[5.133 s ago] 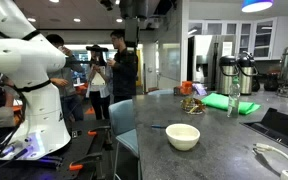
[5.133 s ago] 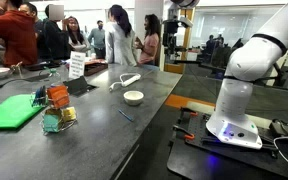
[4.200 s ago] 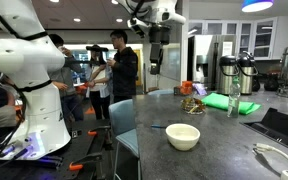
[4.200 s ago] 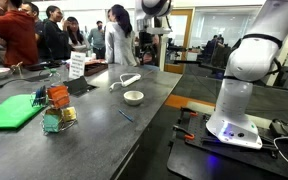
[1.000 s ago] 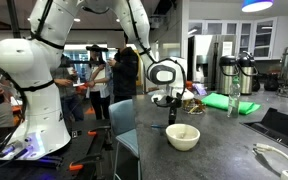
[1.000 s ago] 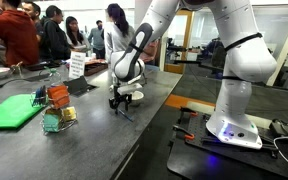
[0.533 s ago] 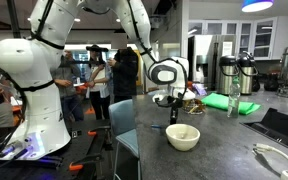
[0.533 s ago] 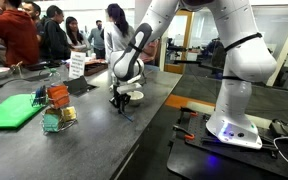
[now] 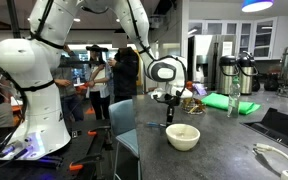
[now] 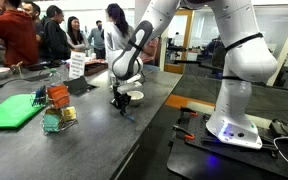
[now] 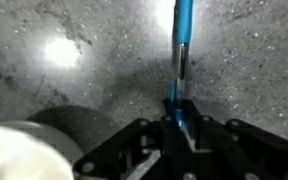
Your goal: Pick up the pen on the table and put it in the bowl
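- bowl (image 11: 19, 155): low left corner of the wrist view, cut off by the frame and blurred. It shows whole in an exterior view (image 9: 183, 137). In the other it is partly hidden behind the gripper (image 10: 121, 104).
- table (image 11: 84, 40): grey speckled top with a glare spot above the bowl.
- pen (image 11: 182, 45): lies flat on the table right of the bowl and well apart from it. It reads blue here and runs away from the camera, with its near end between the fingers.
- Handling guess: light, stiff, thin, smooth barrel. Likely to roll or pivot if pinched only at the tip. A hold nearer mid-length, across the barrel, looks safer.
- gripper (image 11: 179, 118): fingers narrow, drawn in close on the pen's near end. They actually clamp it. The contact is dark and blurred.
- Exterior views: the gripper is low over the table beside the bowl. The pen is thin but can be made out by the fingers. No sign that it has lifted.
- Bowl is low, light and open-topped, so a drop from just above the rim should do.
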You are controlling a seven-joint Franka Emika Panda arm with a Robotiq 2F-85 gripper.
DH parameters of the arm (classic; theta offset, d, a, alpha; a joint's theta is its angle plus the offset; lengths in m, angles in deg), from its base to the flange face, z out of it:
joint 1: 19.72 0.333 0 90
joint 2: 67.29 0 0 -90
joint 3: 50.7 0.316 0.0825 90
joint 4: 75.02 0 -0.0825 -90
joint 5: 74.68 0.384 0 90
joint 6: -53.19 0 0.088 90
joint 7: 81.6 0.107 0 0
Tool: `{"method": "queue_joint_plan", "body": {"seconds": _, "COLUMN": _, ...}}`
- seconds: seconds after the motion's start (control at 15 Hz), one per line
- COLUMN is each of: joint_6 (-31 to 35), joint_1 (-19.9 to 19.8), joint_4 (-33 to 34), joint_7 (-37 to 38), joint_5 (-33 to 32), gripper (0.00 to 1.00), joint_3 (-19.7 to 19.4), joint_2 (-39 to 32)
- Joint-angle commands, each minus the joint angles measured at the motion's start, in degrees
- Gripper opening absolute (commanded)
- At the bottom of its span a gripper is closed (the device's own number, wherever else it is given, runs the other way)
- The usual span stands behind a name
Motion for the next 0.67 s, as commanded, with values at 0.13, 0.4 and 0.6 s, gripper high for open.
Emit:
{"method": "queue_joint_plan", "body": {"seconds": 0.13, "joint_6": -8.15, "joint_1": 0.10, "joint_4": -1.37, "joint_7": -4.45, "joint_5": -5.91, "gripper": 0.04, "joint_3": -1.41, "joint_2": 7.90}}
{"method": "queue_joint_plan", "body": {"seconds": 0.4, "joint_6": -5.84, "joint_1": -1.83, "joint_4": -1.81, "joint_7": -7.13, "joint_5": -9.06, "gripper": 0.04, "joint_3": -2.28, "joint_2": 12.18}}
{"method": "queue_joint_plan", "body": {"seconds": 0.6, "joint_6": -3.08, "joint_1": -3.85, "joint_4": -1.68, "joint_7": -9.12, "joint_5": -10.12, "gripper": 0.04, "joint_3": -3.45, "joint_2": 13.28}}
